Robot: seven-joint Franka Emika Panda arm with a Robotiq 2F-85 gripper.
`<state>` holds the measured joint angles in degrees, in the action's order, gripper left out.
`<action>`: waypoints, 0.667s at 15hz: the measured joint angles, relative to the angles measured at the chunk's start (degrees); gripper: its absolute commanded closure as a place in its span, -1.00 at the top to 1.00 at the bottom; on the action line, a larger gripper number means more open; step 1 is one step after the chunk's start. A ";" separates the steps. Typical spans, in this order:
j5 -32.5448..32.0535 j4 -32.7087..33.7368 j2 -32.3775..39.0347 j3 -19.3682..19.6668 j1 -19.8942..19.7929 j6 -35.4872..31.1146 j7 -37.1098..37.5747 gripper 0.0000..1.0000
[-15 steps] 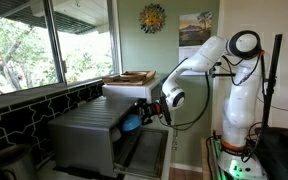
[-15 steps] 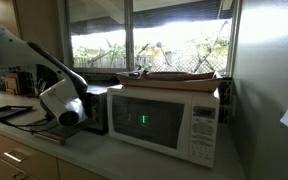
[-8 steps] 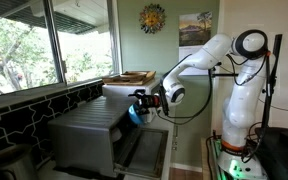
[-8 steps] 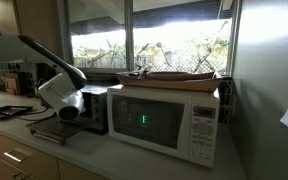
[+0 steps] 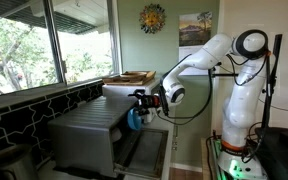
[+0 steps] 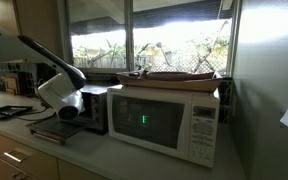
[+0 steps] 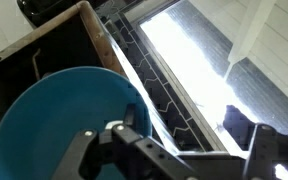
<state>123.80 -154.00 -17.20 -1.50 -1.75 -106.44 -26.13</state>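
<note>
My gripper (image 5: 141, 104) is open at a round blue bowl (image 5: 135, 117), on edge in front of a silver toaster oven (image 5: 88, 134). In the wrist view the blue bowl (image 7: 64, 125) fills the left side, with my black fingers (image 7: 124, 138) across its lower rim. Beside it are a dark wooden-edged frame and a bright window. In an exterior view my wrist (image 6: 62, 92) hangs just in front of the dark toaster oven (image 6: 97, 108); the bowl is hidden there.
A white microwave (image 6: 169, 120) stands next to the toaster oven, with a flat wooden tray (image 6: 174, 74) on top; the tray also shows in an exterior view (image 5: 130, 77). The oven door (image 5: 144, 150) lies open below the bowl. Windows run behind the counter.
My gripper has risen and drawn slightly back from the oven with the blue bowl at its fingers. It has held still over the last half second.
</note>
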 measured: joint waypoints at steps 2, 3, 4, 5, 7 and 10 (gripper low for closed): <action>-0.81 0.00 -0.06 -0.01 -0.01 0.02 -0.09 -0.03; -1.77 -0.04 -0.12 0.00 -0.07 0.02 0.00 -0.18; -2.90 -0.08 -0.21 0.01 -0.21 0.02 0.14 -0.35; -4.02 -0.15 -0.34 0.03 -0.39 0.02 0.29 -0.50; -6.31 -0.37 -0.64 0.09 -0.79 0.02 0.66 -0.80; -9.78 -0.73 -1.05 0.25 -1.31 0.37 0.77 -1.00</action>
<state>114.02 -154.74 -18.26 -1.24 -3.07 -106.07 -25.37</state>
